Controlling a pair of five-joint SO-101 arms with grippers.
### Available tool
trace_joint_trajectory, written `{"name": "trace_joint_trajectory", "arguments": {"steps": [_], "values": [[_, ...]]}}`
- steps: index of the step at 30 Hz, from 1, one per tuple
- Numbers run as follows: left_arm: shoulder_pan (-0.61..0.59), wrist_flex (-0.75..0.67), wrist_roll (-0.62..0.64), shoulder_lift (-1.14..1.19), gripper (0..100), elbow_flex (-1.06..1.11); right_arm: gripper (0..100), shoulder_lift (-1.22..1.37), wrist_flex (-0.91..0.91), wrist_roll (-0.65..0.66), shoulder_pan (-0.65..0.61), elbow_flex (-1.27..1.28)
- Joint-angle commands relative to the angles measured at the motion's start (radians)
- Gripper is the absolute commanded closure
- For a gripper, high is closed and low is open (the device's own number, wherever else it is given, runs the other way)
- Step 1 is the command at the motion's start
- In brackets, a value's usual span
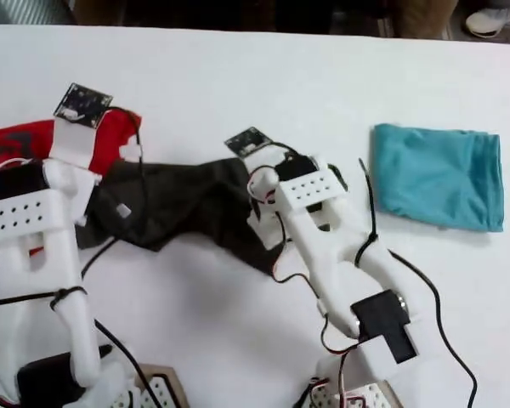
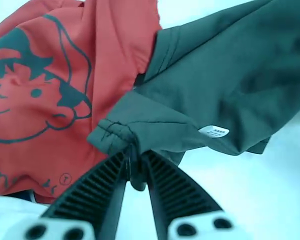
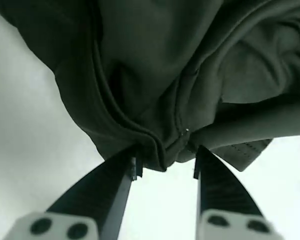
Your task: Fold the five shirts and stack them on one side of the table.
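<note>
Left gripper (image 2: 135,167) pinched tight on the black shirt (image 2: 230,75) overlapping the red shirt (image 2: 40,100); right gripper (image 3: 165,167) open at its bunched fold; teal shirt (image 1: 438,177) folded, well apart.

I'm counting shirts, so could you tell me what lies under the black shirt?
The black shirt overlaps an edge of the red shirt; white table surrounds the rest. Anything beneath its bunched middle is hidden.

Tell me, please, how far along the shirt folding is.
Done: the teal shirt lies folded. In hand: the black shirt, clamped by the left gripper, with the right gripper at its hem. To do: the red shirt lies unfolded; nothing is stacked.
</note>
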Motion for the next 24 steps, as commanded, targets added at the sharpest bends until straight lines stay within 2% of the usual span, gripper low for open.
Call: {"name": "trace_joint_trajectory", "arguments": {"steps": [1, 4, 12, 19, 24], "values": [[-0.006, 0.002, 0.006, -0.021, 97, -0.008, 88.6, -0.008, -0.008, -0.008, -0.004, -0.005], [-0.006, 0.002, 0.006, -0.018, 97, -0.012, 98.5, -0.053, -0.008, -0.008, -0.004, -0.005], [-0.006, 0.0, 0.006, -0.017, 97, -0.01, 96.3, -0.183, 0.015, -0.008, -0.004, 0.0], [-0.006, 0.0, 0.006, -0.017, 97, -0.01, 86.5, -0.122, 0.024, -0.008, -0.004, 0.0], [-0.006, 0.0, 0.006, -0.017, 97, -0.012, 86.8, -0.07, 0.008, -0.008, -0.005, -0.005]]}}
